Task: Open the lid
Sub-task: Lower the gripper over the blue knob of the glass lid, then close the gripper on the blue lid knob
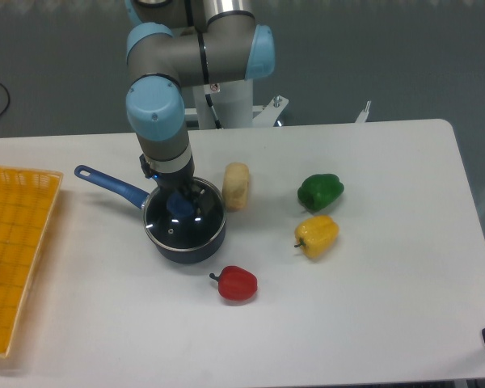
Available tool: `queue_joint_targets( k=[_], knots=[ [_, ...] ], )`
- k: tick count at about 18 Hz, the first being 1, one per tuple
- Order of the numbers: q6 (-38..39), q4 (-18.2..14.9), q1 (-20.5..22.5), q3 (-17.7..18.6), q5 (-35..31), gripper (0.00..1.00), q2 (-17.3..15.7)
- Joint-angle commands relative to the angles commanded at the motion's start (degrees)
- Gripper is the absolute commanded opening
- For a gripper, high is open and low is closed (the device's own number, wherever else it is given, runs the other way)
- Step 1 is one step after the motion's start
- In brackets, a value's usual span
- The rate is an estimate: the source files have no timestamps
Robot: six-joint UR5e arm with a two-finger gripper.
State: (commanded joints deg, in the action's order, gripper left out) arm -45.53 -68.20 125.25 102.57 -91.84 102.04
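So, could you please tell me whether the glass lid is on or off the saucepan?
On. The round glass lid with blue knob sits flat on the dark blue saucepan, rim to rim.

A white tabletop [388,323] is carrying everything here, and the yellow pepper [317,235] is serving as the landmark. A green pepper [320,191] is sitting just behind it, near but apart. A red pepper [238,284] is lying to its left and nearer the front edge, its stem pointing left. A pale yellow, corn-like piece [237,186] is standing to its left and farther back. A dark blue saucepan [178,242] is resting farther left, its long handle [109,185] angling away toward the far left. At the far left edge, an orange-yellow gridded tray [16,250] is lying flat.
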Motion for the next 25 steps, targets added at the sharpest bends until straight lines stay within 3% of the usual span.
queue_joint_targets(
  k=[22,25],
  knots=[
    [0.0,1.1,-0.6,1.4,-0.4,1.0,1.2],
    [0.0,1.1,-0.7,1.4,-0.4,0.92,1.3]
  ],
)
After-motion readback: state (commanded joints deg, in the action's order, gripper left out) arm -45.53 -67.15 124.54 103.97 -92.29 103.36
